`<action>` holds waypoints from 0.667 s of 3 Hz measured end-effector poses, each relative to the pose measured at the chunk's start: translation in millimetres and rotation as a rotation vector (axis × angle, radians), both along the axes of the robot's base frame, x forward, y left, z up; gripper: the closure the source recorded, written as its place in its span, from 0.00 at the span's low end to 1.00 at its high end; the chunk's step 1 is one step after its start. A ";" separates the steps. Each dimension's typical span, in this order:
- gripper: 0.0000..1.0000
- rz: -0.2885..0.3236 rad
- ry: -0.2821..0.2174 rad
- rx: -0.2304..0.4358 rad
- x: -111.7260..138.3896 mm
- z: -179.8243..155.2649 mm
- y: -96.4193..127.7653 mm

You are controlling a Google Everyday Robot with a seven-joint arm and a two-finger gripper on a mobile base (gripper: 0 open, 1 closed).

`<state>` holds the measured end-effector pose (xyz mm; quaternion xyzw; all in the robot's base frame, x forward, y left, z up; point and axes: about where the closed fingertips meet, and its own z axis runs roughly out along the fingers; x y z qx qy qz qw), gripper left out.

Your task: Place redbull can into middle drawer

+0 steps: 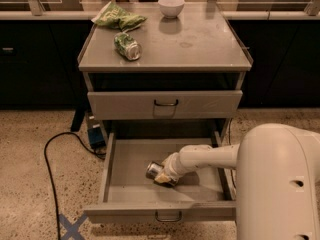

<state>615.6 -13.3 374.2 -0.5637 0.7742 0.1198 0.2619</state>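
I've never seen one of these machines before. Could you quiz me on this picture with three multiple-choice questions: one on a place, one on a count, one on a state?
1. Where is the redbull can?
A. on the cabinet top
B. in the middle drawer
C. in the white bowl

2. How many things sit on the cabinet top?
A. one
B. three
C. five

3. The upper drawer is:
A. shut
B. pulled halfway out
C. taken out

Answers:
1 B: the can lies on the floor of the pulled-out drawer, right at the gripper, which is inside that drawer.
2 B: only the green can, the chip bag and the white bowl are there.
3 A: its front sits flush with the cabinet.
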 end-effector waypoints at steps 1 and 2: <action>0.35 0.000 0.000 0.000 0.0 0.0 0.0; 0.11 0.000 0.000 0.000 0.0 -0.1 0.1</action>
